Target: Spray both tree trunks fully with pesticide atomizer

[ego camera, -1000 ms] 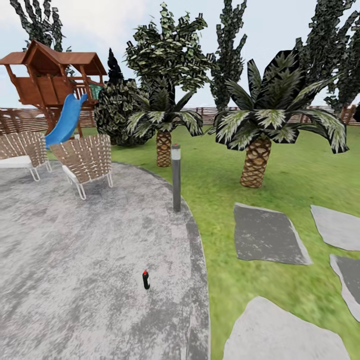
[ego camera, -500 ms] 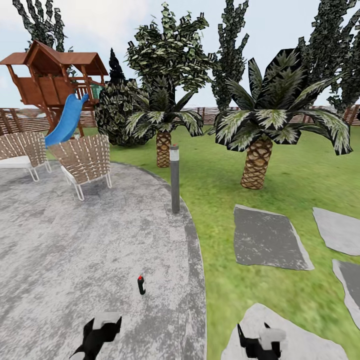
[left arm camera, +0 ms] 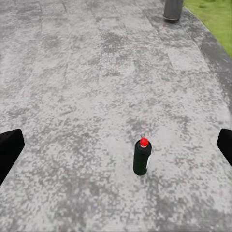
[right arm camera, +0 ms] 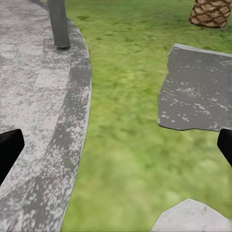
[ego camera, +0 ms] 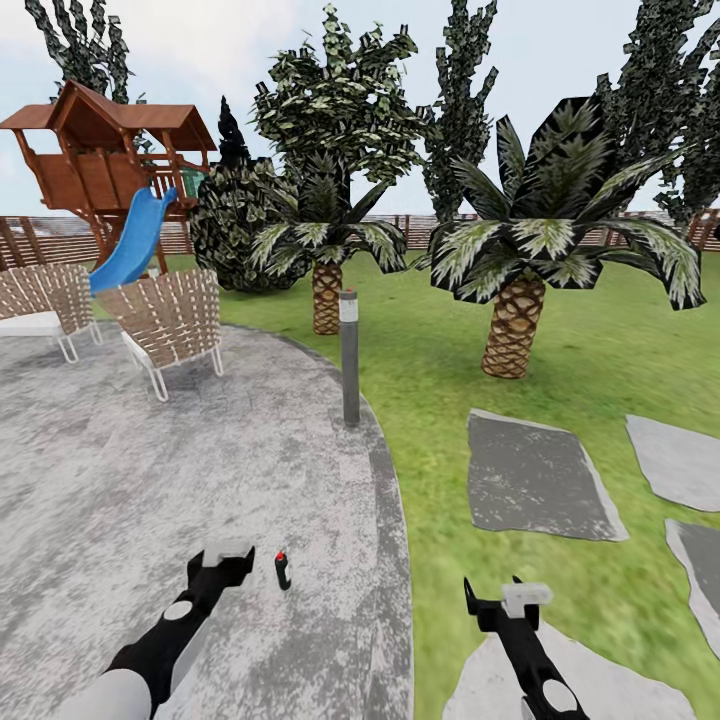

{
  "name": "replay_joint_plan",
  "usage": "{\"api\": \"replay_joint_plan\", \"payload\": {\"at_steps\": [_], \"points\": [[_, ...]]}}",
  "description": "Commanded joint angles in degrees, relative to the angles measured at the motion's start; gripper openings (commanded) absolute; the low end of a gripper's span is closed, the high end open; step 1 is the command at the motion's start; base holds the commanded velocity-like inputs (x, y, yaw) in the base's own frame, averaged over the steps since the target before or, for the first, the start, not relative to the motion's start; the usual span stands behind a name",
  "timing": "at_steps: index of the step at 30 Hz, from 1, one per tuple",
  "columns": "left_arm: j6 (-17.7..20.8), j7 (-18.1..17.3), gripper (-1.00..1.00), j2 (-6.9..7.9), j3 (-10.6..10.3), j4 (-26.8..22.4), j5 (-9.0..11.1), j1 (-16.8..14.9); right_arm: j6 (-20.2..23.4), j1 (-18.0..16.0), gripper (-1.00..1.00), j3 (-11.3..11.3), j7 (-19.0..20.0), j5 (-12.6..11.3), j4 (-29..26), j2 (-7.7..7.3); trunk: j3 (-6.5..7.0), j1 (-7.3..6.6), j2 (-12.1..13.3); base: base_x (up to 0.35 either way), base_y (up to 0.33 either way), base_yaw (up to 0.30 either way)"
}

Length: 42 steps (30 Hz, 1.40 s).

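**A:** Head view first. Where is the atomizer (ego camera: 283,570)?

**B:** Upright on the grey paving (ego camera: 120,480), not far from the paving's curved edge with the lawn (ego camera: 440,380). Black body, red cap on top, long axis vertical.

**A:** And the arms?

**B:** The left end effector (ego camera: 228,558) hangs well above and short of the atomizer, not touching. The right end effector (ego camera: 510,597) sits well apart, over the lawn by a stepping stone (ego camera: 535,480). The left arm is clearly the nearer one.

**A:** Left wrist view?

**B:** The atomizer (left arm camera: 142,156) stands ahead, between the two dark fingertips (left arm camera: 9,151) at the frame's sides, a little nearer one of them. The fingers are spread wide and empty. A grey post (left arm camera: 172,8) stands farther off.

**A:** Right wrist view?

**B:** Lawn, paving edge, the post (right arm camera: 58,22) and the stone (right arm camera: 198,92). The fingertips (right arm camera: 8,150) are again wide apart, holding nothing.

**A:** So the coming move?

**B:** I'd judge the left arm must go forward and down, closing across the upright body.
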Motion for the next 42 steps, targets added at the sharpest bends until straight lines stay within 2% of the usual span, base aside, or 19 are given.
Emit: {"api": "replay_joint_plan", "payload": {"at_steps": [1, 22, 31, 42], "points": [[-0.19, -0.01, 1.00, 0.11, 0.19, 0.14, 0.24, -0.06, -0.18, -0.03, 1.00, 0.00, 0.02, 0.04, 0.07, -0.01, -0.05, 0.00, -0.02, 0.184, -0.019, 0.000], [-0.20, 0.22, 1.00, -0.04, 0.49, -0.03, 0.50, -0.32, -0.23, -0.04, 1.00, 0.02, -0.19, 0.16, 0.34, -0.02, -0.05, 0.00, -0.02, 0.231, -0.205, 0.001], [-0.12, 0.18, 1.00, -0.11, 0.66, -0.13, 0.50, -0.38, -0.23, -0.04, 1.00, -0.03, -0.22, 0.08, 0.17, -0.02, -0.05, 0.00, -0.02, 0.037, -0.030, 0.147], [-0.03, 0.31, 1.00, -0.21, 0.58, -0.13, 0.50, -0.41, -0.23, -0.05, 1.00, -0.16, -0.31, -0.02, 0.13, -0.03, -2.63, 2.41, -4.43, 0.000, 0.000, 0.006]]}}
